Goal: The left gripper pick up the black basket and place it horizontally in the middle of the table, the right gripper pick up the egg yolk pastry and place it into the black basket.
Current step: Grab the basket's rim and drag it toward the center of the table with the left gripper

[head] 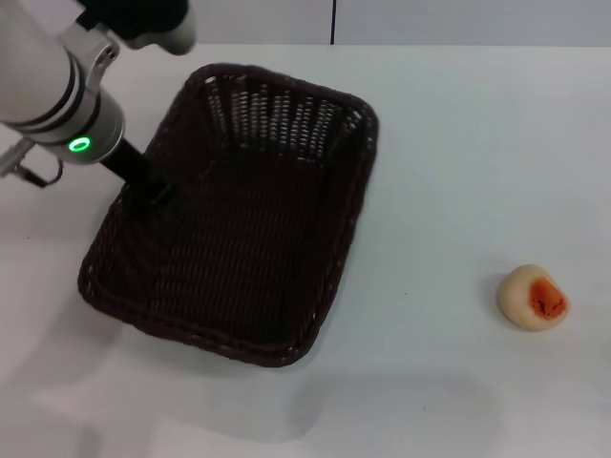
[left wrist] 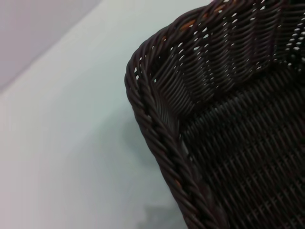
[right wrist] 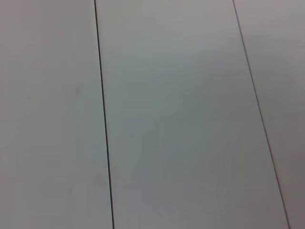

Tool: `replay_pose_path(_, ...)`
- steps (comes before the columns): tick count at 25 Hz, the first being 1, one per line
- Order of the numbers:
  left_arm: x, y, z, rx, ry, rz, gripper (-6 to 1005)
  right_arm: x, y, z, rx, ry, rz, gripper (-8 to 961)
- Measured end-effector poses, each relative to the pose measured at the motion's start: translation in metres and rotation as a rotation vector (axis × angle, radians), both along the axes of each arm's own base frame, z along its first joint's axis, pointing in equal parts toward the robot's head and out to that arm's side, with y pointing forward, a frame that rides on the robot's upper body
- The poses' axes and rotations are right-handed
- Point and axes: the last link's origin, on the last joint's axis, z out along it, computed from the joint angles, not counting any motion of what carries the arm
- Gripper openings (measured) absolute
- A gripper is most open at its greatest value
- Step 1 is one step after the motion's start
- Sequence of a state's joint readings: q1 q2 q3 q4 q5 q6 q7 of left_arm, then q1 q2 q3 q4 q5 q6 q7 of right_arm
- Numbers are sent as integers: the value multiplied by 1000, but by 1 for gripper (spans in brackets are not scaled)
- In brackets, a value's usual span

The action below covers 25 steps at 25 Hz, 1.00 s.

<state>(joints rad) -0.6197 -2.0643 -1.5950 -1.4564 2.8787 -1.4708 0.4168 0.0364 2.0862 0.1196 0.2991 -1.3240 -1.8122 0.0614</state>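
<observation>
The black basket lies at an angle on the left half of the white table, empty inside. My left gripper reaches down from the silver arm with the green ring light and closes on the basket's left rim. The left wrist view shows a braided corner of the basket from close up, with a soft shadow on the table beside it. The egg yolk pastry sits alone on the table at the right, orange cut patch facing up, well apart from the basket. My right gripper is out of view.
The right wrist view shows only pale flat panels with two thin dark seams. A dark vertical seam marks the wall behind the table's far edge.
</observation>
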Motion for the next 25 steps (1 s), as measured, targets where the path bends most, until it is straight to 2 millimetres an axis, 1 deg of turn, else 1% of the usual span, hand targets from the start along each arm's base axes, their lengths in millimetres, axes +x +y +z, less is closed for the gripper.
replay_pose_path(2, 8, 1, 1, -29, 4, -65, 299, 0, 0, 0, 1, -1, 2, 755)
replay_pose_path(3, 19, 4, 3, -49, -4, -135, 299, -1, 0, 0, 2, -1, 4, 755)
replay_pose_path(4, 19, 4, 3, -49, -4, -135, 298, -1, 0, 0, 2, -1, 4, 755)
replay_pose_path(7, 39, 9, 10, -93, -32, -239, 297, -2, -1, 1, 10, -5, 10, 755)
replay_pose_path(8, 48, 11, 11, -140, -63, -301, 297, -3, -3, 2, 17, -6, 13, 754)
replay_pose_path(9, 48, 11, 11, -140, -63, -301, 288, -3, -3, 2, 17, -6, 13, 754)
replay_pose_path(15, 76, 18, 18, -232, -151, -446, 239, -4, -5, 2, 28, -8, 20, 754)
replay_pose_path(18, 84, 19, 16, -270, -160, -474, 230, -5, -5, 2, 29, -5, 21, 754)
replay_pose_path(20, 89, 19, 11, -307, -164, -487, 224, -5, -6, 2, 30, -4, 21, 754)
replay_pose_path(25, 92, 18, 8, -333, -160, -492, 212, -6, -6, 3, 36, -6, 28, 754)
